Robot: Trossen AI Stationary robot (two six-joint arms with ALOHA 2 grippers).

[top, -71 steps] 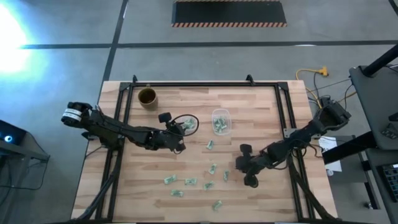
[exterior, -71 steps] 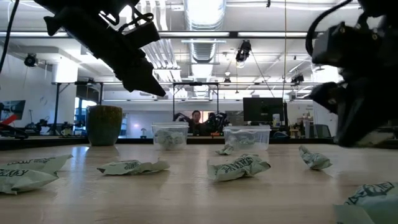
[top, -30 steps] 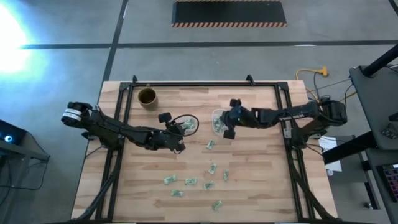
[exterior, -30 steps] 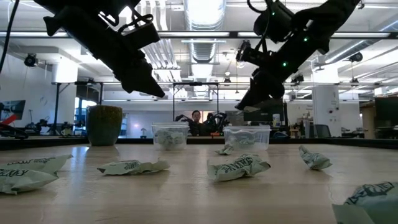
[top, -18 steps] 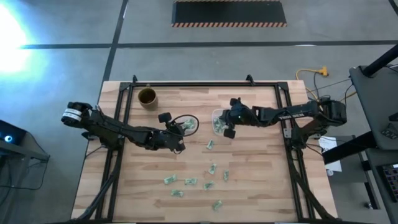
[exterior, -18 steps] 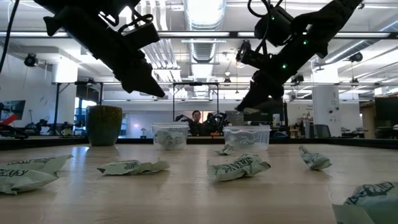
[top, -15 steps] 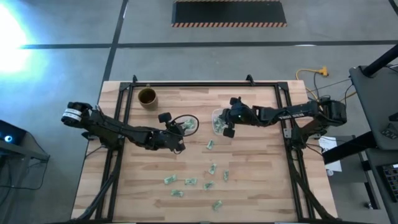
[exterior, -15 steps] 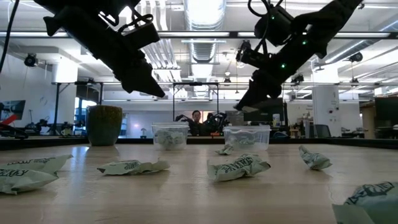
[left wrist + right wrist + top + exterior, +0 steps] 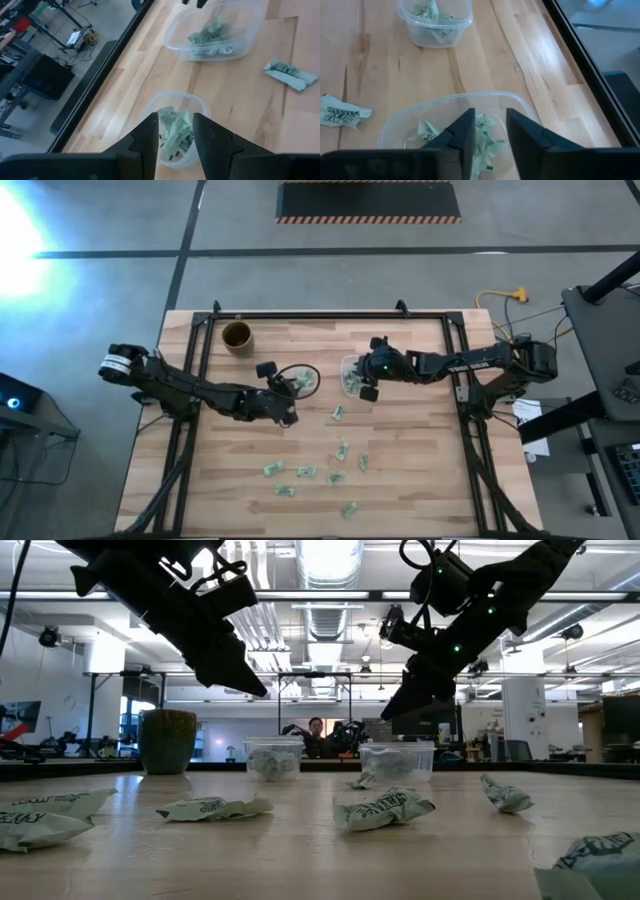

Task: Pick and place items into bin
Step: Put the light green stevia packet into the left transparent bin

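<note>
The items [image 9: 305, 472], small green-and-white wrapper pieces, are partly sorted. Some already lie in the right-hand clear tub [image 9: 355, 376] and some in the left-hand clear tub [image 9: 299, 381], while roughly eight are loose on the bench [image 9: 420, 480], scattered nearer the front edge than the right-hand tub. One loose piece [image 9: 338, 413] lies just in front of that tub; the rest sit well apart from it. Judging by this, the work is about half done, with the loose scatter left to collect.

The right gripper [image 9: 366, 385] hangs directly above the right-hand tub. Its wrist view looks straight down on the wrappers inside, with a gap showing between the fingers [image 9: 462, 132] and nothing seen held, so its jaws stand parted, likely in a drop. The nearest loose item lies just beyond the tub's front wall from it.

The left gripper [image 9: 290, 413] hovers beside the left-hand tub, fingers [image 9: 150, 137] parted and empty, with that tub's wrappers seen between them. A brown cup [image 9: 237, 336] stands far back-left of the right-hand tub.
</note>
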